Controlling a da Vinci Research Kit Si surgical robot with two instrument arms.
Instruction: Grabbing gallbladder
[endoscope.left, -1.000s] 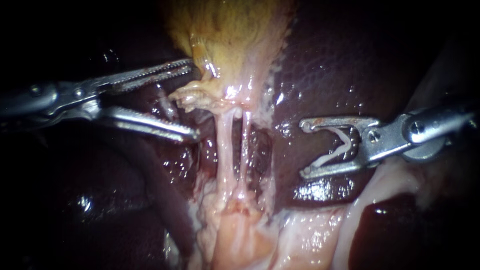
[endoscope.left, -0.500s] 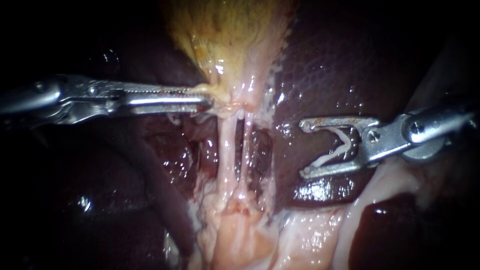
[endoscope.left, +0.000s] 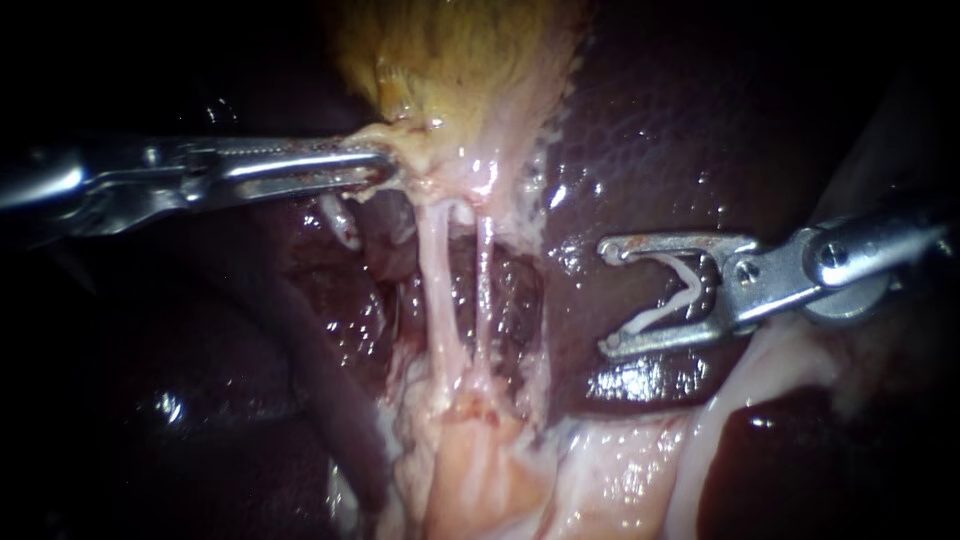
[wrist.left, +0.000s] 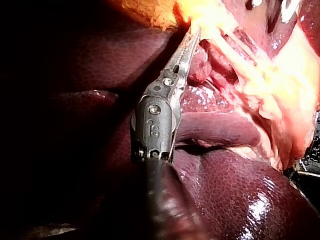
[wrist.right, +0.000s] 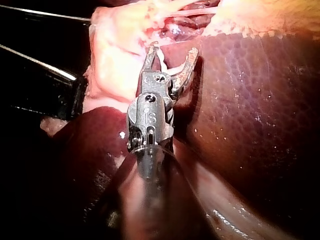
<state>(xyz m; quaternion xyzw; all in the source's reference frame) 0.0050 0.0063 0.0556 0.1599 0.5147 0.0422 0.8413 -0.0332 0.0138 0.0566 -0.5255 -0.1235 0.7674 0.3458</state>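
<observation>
My left instrument (endoscope.left: 378, 165) has its jaws clamped narrow on the pale lower edge of the gallbladder (endoscope.left: 460, 60), so I judge the grab made; only pulling it taut seems left. Two tubes (endoscope.left: 435, 290) run down from the gallbladder. My right instrument (endoscope.left: 607, 297) sits well apart from the gallbladder, over liver (endoscope.left: 650, 130), jaws wide around a white clip (endoscope.left: 655, 315). Tissue hides how deep the bite goes, and the gallbladder's upper part is cut off.

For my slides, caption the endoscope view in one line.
Left instrument grips the gallbladder at its lower end above two tubes; right instrument holds a clip over the liver.
</observation>
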